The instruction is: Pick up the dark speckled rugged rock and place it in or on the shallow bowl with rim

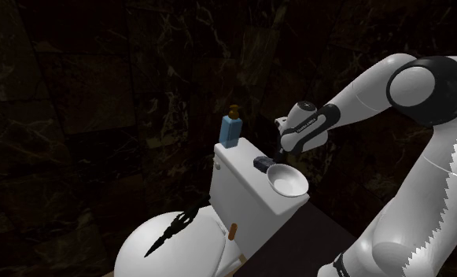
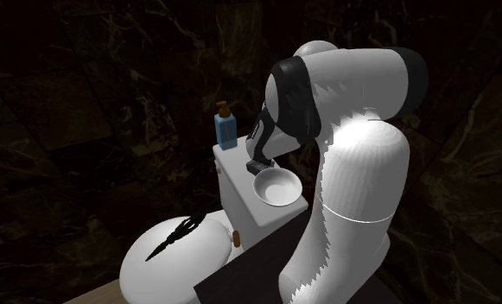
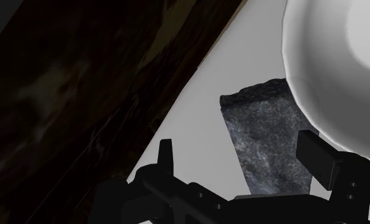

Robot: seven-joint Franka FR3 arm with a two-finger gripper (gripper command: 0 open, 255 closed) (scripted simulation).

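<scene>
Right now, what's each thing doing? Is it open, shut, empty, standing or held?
End effector: open, fingers either side of the rock, not clasping it.
Dark speckled rock: resting on the tank top next to the bowl, not lifted.
White bowl: upright, empty.
Blue bottle: standing upright, cap on.
Toilet lid: closed.
Black scissors-like tool: lying on the toilet lid.

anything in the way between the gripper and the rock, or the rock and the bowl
Nothing visible. The open gripper hangs directly over the rock, and the bowl sits right beside it; the blue bottle stands apart.
</scene>
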